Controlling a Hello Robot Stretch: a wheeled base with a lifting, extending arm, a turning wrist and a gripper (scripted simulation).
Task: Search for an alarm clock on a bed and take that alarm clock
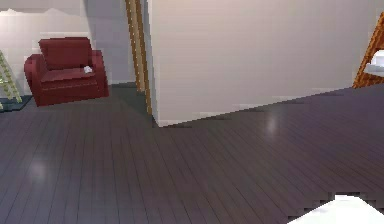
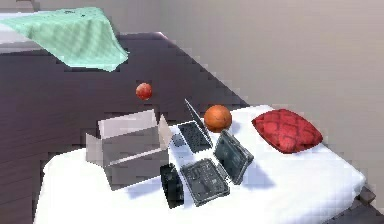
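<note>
A bed with a white cover (image 2: 300,180) lies across the lower part of the arm side view. Near its front edge stands a small dark boxy thing (image 2: 172,185) that may be the alarm clock. Next to it lie an open laptop (image 2: 215,170) and a second open laptop (image 2: 195,133). A white corner of the bed (image 1: 345,208) shows at the forward view's bottom right.
An open cardboard box (image 2: 130,145), an orange ball (image 2: 218,118) and a red pillow (image 2: 287,130) lie on the bed. A small red ball (image 2: 145,90) lies beyond it, and a green-covered surface (image 2: 75,35) stands farther out. A red armchair (image 1: 67,70), a wall (image 1: 250,55) and dark floor (image 1: 150,170) are ahead.
</note>
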